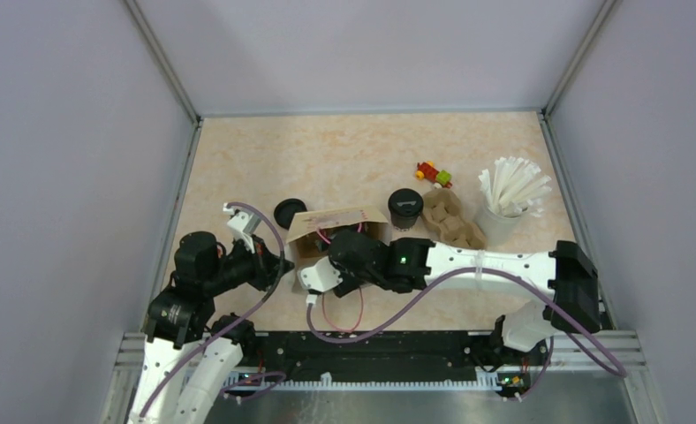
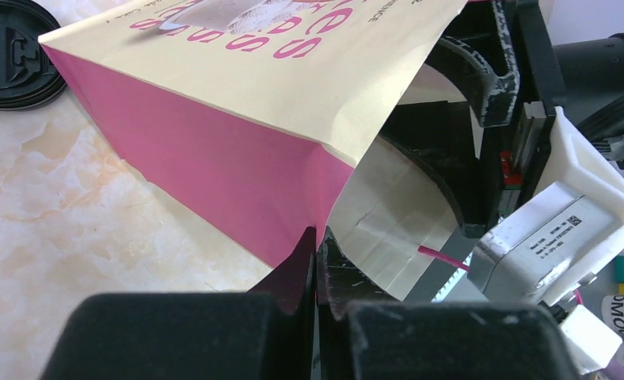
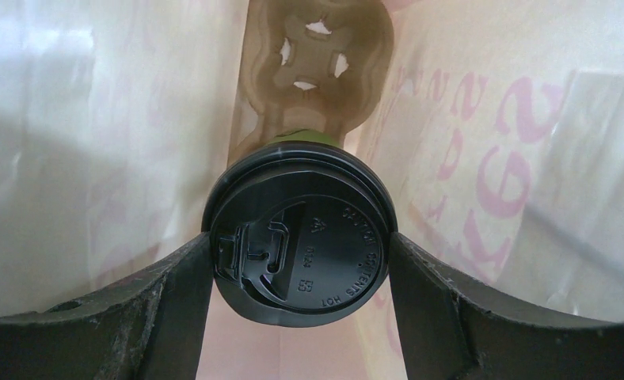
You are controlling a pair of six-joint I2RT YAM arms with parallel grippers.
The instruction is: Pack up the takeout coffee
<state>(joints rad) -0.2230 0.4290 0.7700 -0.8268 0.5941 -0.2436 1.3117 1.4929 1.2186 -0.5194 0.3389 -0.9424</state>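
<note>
Item: black lidded cup (image 3: 301, 237), held inside a paper bag (image 1: 337, 221) that is stood upright at the near middle of the bench (image 1: 344, 146). The cup is clamped at its lid rim between the right jaws, one finger pressed to each side, the lid turned toward the wrist camera; raised lettering and a sip tab are seen on the lid. The right arm (image 1: 468, 261) is stretched in from the right, its end hidden within the bag's mouth. Beyond the cup a brown moulded shape with cut-outs (image 3: 317, 63) is seen; whether it sits in the bag or shows through the paper cannot be told. The bag is cream with pink lettering and a pink side panel (image 2: 214, 166). Its left mouth edge is pinched between the left jaws, which are closed together on the paper; the left arm (image 1: 208, 265) is placed at the bag's left. Second black cup (image 1: 405, 208): stood upright on the bench, lid on, just right of the bag and touching or nearly touching the brown pulp carrier (image 1: 455, 223). Loose black lid (image 1: 290, 212): laid behind the bag's left corner. Pale cup of white straws (image 1: 508, 201): stood right of the carrier. Small coloured toy (image 1: 434, 174): placed behind the carrier.
</note>
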